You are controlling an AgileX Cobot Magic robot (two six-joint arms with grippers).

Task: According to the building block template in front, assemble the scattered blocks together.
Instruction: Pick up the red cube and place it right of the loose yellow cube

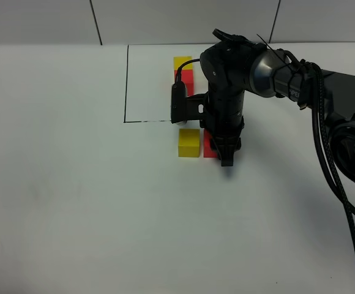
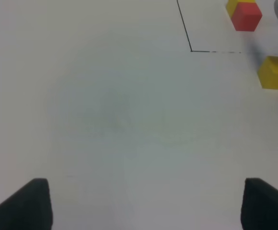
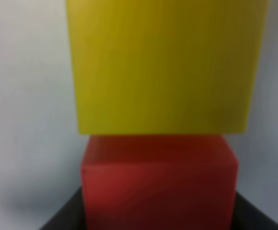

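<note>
Left gripper: shown released, its two dark fingers spread wide, with only the white bench seen between them. It is caught by its own wrist camera alone.

Right gripper: pictured clenched and pointed down at the bench. Its tip is set just beside the red cube, on the side away from the yellow cube. Whether tip and cube touch cannot be told.

Scattered blocks: found mid-bench, just outside the drawn line. The yellow cube is seen in full on the left. The red cube lies just beside it on the right and is partly covered by the gripper. Whether their faces meet cannot be told.

Right arm: seen reaching in from the right across the middle, with black cables trailing from it.

Building block template: placed farther back. Its yellow cube is joined to its red cube, with the yellow one farther off.

Black drawn rectangle: traced thinly around the template. Only its left side and part of its near edge are shown, the rest being covered by the arm.
</note>
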